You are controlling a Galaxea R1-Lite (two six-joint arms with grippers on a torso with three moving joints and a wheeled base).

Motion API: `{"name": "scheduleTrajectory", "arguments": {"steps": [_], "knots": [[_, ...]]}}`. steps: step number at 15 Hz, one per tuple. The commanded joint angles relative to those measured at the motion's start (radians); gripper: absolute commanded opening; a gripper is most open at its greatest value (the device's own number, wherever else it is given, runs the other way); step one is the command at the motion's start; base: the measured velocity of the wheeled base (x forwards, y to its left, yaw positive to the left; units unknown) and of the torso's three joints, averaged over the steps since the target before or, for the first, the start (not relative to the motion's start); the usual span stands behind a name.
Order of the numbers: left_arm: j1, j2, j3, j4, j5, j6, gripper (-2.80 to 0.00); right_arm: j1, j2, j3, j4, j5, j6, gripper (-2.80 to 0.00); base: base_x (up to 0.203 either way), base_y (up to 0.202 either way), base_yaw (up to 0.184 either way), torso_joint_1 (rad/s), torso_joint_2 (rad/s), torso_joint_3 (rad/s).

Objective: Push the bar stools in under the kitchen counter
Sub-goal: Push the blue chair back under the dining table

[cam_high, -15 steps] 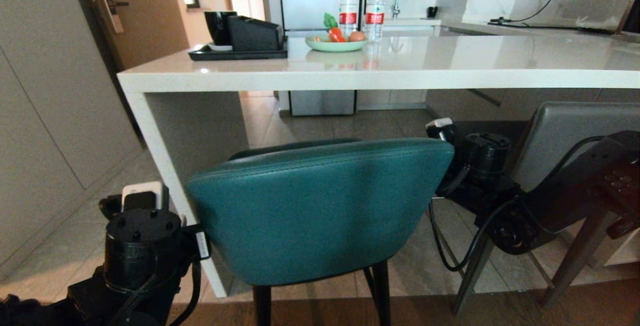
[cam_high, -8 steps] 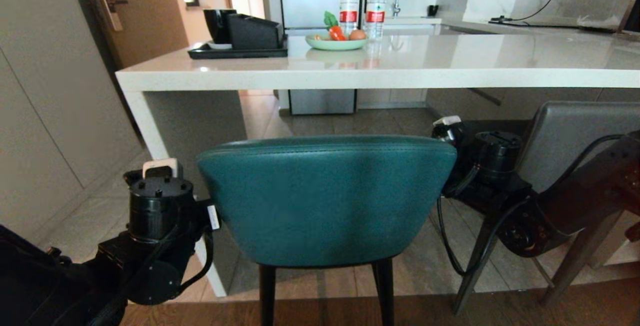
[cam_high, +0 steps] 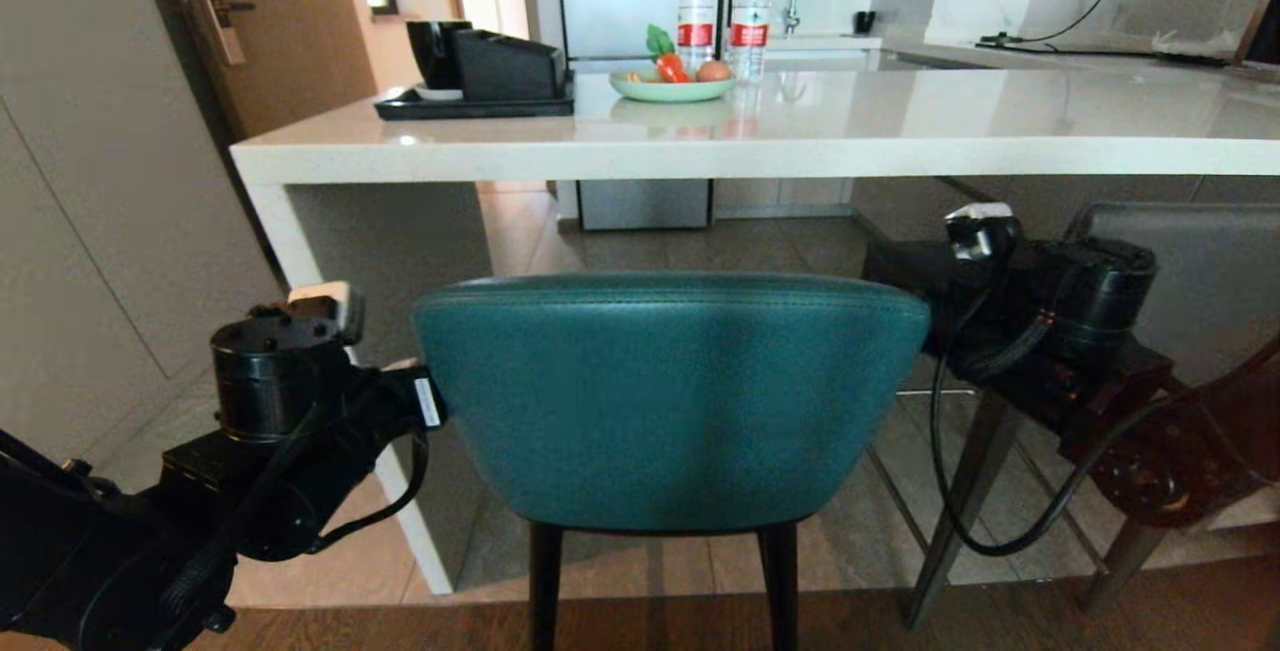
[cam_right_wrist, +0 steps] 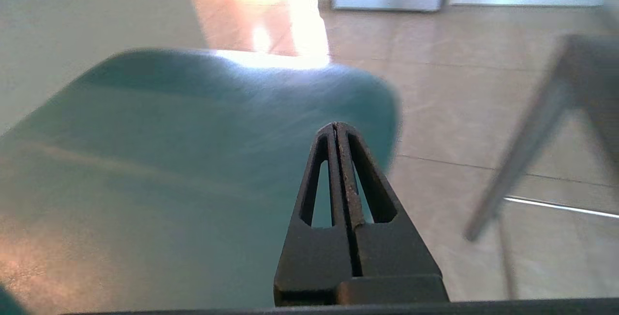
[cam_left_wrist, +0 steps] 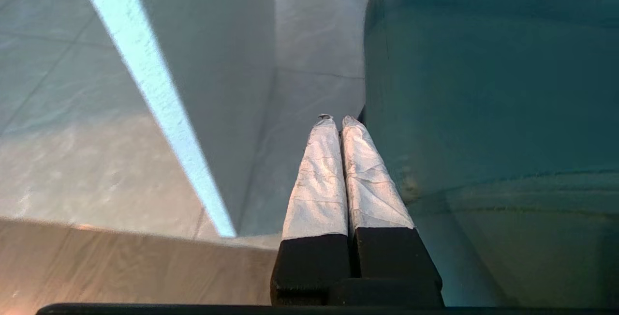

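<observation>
Your teal stool stands centred in the head view, its curved back facing you, seat reaching under the front edge of the bench. Black legs on the wood strip of floor just before the tiles.

Left gripper: fingers pressed together, nothing between them. It sits at the left flank of the teal back; in the left wrist view the tips lie right against the teal leather, in the gap between the stool and the white slab end leg. Contact looks likely, though you cannot be sure of it.

Right gripper: fingers together too, empty. It is at the right end of the teal back; the right wrist view shows the tips over the back's rounded edge, touching or just short of it.

Grey stool is to the right, partly hidden behind your right arm, its back under the bench edge, near grey legs on the wood strip.

On the bench top, far side: black tray, green plate, two water bottles.
</observation>
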Motion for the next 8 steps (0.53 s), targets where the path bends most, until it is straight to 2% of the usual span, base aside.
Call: {"name": "scheduleTrajectory", "arguments": {"steps": [1, 4, 5, 6, 8], "knots": [[0.026, -0.069, 0.034, 0.0, -0.059, -0.002, -2.8, -0.019, -0.115, 0.048, 0.02, -0.004, 0.0, -2.8, 0.0, 0.0, 0.0, 0.0, 0.0, 0.0], [0.103, -0.156, 0.104, 0.0, -0.281, 0.025, -2.8, -0.016, -0.27, 0.12, 0.169, -0.04, 0.019, -2.8, 0.0, 0.0, 0.0, 0.0, 0.0, 0.0], [0.126, -0.155, 0.112, 0.0, -0.318, 0.055, -2.8, -0.002, -0.312, 0.128, 0.232, -0.086, 0.024, -2.8, 0.0, 0.0, 0.0, 0.0, 0.0, 0.0], [0.131, -0.15, 0.113, -0.001, -0.326, 0.059, -2.8, 0.016, -0.36, 0.137, 0.288, -0.133, 0.028, -2.8, 0.0, 0.0, 0.0, 0.0, 0.0, 0.0], [0.142, -0.142, 0.11, -0.001, -0.337, 0.057, -2.8, 0.072, -0.47, 0.171, 0.384, -0.169, 0.051, -2.8, 0.0, 0.0, 0.0, 0.0, 0.0, 0.0]]}}
